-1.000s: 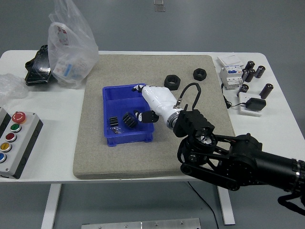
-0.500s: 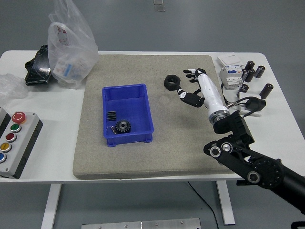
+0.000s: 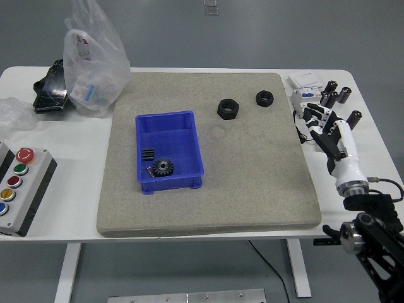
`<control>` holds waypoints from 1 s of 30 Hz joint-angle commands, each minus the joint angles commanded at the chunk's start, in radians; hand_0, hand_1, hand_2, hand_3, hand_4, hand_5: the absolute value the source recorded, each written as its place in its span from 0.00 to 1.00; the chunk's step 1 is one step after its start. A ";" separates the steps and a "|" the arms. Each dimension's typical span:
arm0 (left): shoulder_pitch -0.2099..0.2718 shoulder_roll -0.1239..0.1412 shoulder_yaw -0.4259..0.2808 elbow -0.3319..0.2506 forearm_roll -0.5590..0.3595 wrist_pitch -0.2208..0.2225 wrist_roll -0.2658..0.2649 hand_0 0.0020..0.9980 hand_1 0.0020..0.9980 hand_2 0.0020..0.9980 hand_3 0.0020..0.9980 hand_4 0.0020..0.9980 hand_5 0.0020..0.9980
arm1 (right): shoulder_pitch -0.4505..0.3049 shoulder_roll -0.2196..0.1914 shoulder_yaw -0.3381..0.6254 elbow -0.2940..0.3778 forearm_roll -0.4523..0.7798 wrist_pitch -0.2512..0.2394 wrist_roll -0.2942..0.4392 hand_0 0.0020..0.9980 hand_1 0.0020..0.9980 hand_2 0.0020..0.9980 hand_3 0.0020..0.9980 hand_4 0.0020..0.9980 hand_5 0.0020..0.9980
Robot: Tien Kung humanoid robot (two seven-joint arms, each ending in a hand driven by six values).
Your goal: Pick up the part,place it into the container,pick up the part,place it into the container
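White tabletop (image 3: 76,214) stretches under me, with a grey mat (image 3: 252,170) covering its middle from the near edge almost to the far one. Nearest me, my right hand (image 3: 328,129) hangs over the table's right strip, just off the mat's right edge, fingers spread and holding nothing. At the near left sits a button box (image 3: 19,186) against the table's left edge. On the mat's left half is the blue container (image 3: 168,151), with a gear (image 3: 164,167) and a small ribbed black part (image 3: 148,155) lying in its near end. Open mat lies between the container and my hand. Farther back, two black hex nuts (image 3: 229,108) (image 3: 264,98) rest on the mat, near each other but apart. Black cylinders (image 3: 334,95) and a white switch unit (image 3: 305,95) crowd the far right corner; a plastic bag (image 3: 95,57) stands far left.
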 joint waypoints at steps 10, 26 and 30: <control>-0.002 -0.012 0.014 0.000 -0.007 -0.002 -0.004 0.63 0.55 0.51 0.61 0.66 0.35 | -0.056 -0.009 0.002 -0.052 0.189 -0.029 0.115 0.78 0.72 0.72 0.69 0.74 0.56; -0.012 -0.011 0.045 0.000 -0.037 -0.006 -0.019 0.63 0.55 0.51 0.61 0.67 0.35 | 0.022 0.016 -0.021 -0.089 0.255 -0.079 0.184 0.74 0.69 0.69 0.67 0.73 0.54; -0.013 -0.010 0.036 0.000 -0.029 -0.007 -0.015 0.63 0.55 0.51 0.61 0.67 0.35 | 0.020 0.020 -0.017 -0.092 0.266 -0.077 0.192 0.73 0.68 0.68 0.67 0.73 0.53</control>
